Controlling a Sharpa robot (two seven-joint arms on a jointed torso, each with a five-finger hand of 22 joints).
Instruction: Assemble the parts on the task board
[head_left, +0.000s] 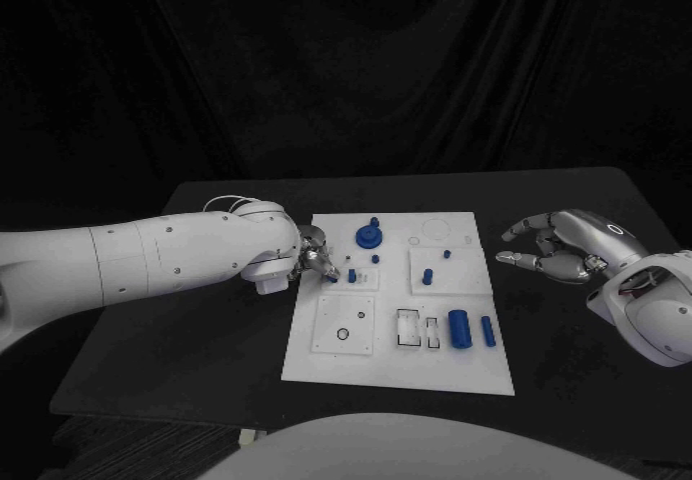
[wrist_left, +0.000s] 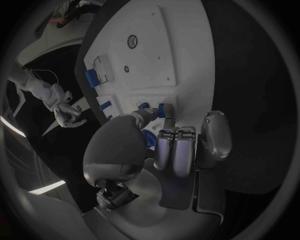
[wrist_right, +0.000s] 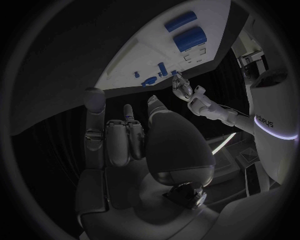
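The white task board (head_left: 397, 350) lies in the middle of the black table. My left hand (head_left: 310, 258) reaches over its left edge, and thumb and a fingertip pinch a small blue peg (head_left: 352, 275) (wrist_left: 165, 110) just above the board. A round blue part (head_left: 371, 236) stands at the board's far side, with small blue pegs (head_left: 446, 254) beside it. A large blue cylinder (head_left: 460, 328) (wrist_right: 189, 38) and a thinner one (head_left: 488, 331) lie at the near right. My right hand (head_left: 562, 245) (wrist_right: 125, 135) hovers right of the board, fingers apart, holding nothing.
Two rectangular slots (head_left: 411, 328) and a square block with a round hole (head_left: 345, 334) sit in the board's near half. Bare black table (head_left: 216, 340) lies on both sides of the board. A black curtain hangs behind.
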